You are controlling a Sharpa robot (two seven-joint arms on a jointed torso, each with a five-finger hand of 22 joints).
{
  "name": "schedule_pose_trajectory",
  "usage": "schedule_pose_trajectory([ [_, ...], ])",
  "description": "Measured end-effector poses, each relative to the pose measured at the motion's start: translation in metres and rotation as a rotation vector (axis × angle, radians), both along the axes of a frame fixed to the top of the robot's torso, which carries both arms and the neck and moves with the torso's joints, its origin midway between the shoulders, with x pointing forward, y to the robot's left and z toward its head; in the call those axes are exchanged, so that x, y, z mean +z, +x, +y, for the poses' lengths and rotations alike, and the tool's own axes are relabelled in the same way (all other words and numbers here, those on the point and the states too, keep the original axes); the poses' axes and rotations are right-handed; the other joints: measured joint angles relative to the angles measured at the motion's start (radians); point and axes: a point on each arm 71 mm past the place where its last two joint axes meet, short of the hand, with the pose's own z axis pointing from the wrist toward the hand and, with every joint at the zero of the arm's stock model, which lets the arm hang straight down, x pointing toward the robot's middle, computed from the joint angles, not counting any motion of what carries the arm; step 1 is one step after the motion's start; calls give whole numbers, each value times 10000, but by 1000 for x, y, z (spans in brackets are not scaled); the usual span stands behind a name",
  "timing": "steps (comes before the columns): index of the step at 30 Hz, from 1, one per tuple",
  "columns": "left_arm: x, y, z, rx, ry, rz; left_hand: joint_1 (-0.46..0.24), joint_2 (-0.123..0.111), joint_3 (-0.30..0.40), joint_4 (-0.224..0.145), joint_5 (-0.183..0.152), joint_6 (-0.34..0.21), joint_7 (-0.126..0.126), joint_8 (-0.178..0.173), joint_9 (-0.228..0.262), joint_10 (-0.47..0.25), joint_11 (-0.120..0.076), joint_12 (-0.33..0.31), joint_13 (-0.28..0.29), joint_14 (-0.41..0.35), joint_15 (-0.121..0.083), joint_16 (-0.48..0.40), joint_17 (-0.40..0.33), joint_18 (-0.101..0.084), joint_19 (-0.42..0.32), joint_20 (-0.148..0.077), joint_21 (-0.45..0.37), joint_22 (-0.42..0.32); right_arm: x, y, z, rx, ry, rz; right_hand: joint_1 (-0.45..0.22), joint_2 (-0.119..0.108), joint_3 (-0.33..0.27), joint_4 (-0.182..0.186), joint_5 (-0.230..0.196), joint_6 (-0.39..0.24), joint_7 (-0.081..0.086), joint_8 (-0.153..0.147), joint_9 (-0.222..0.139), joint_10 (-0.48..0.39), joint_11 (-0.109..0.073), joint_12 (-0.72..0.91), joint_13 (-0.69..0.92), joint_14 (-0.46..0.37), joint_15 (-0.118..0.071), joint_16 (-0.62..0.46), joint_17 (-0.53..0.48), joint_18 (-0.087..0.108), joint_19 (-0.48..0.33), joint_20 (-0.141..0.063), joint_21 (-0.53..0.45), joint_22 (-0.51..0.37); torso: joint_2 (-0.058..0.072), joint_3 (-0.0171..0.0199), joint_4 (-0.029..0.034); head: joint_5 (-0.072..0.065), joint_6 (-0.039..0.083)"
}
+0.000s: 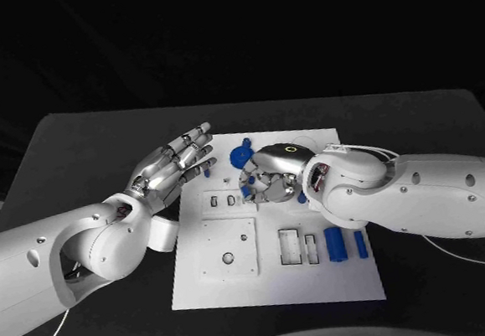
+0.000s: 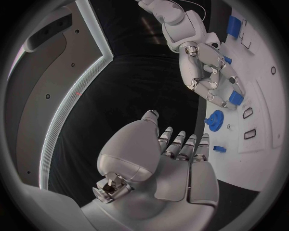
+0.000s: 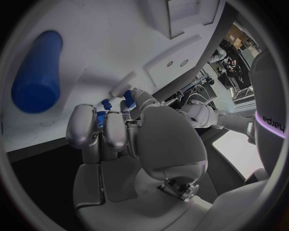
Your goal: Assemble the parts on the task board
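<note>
Over the white rectangular task board [image 1: 278, 286], the right hand [image 1: 270, 174] pinches a small blue plastic part [image 3: 128, 98]; the left hand [image 1: 176, 167] hovers empty, fingers apart.

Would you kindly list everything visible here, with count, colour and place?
Table: one, black, under everything.
Task board: one, white, mid-table, with recesses.
Gear: one, blue, far end of board, by the left hand's fingertips.
Long parts: two, blue, lying side by side on the board's near right.
Small part: one, blue, at the right hand's fingers.
Left hand: one, silver, open, at the board's left edge.
Right hand: one, silver, curled down on the board.
</note>
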Motion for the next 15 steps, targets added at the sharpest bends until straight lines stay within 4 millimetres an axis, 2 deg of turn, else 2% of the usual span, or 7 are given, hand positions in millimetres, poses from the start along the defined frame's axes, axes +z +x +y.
schedule_pose_trajectory([
  [7, 0, 0, 0, 2, 5, 4, 0, 0, 0, 0, 0, 0, 0, 0, 0, 0, 0, 0, 2, 0, 0, 0, 0, 1, 0, 0, 0, 0, -3, 0, -1, 34, -122, 87, -284, -283, -247, 130, -1124, -1098, -76, -537, -269, 1, -1, 57, 1, 0, 0, 254, 156, 1, 51, 51, 80, 0, -1, 1, 3, 8, -2],
  [13, 0, 0, 1, 3, 8, 7, 0, 0, 0, 0, 0, 0, 0, 0, 0, 0, -1, 0, 8, 0, 0, 0, 0, 1, 0, 0, 0, -1, -4, 0, -2, 88, -140, 97, -344, -344, -410, 241, -1652, -1345, -111, -613, -358, 0, -1, 96, -1, 0, 0, 293, 168, 1, 90, 11, 80, 8, -1, 1, 2, 18, -22],
  [15, 0, 1, 1, 3, 8, 8, 0, 0, 0, 0, 0, 0, 0, 0, -1, 0, -1, 0, 7, 0, 0, 0, 0, 1, 0, 0, 0, -1, -4, 0, -2, 103, -137, 94, -410, -410, -498, 330, -1946, -1489, -114, -644, -412, 0, -2, 96, -1, 0, 0, 293, 168, 1, 90, 11, 80, 8, -2, 1, 3, 20, -32],
])
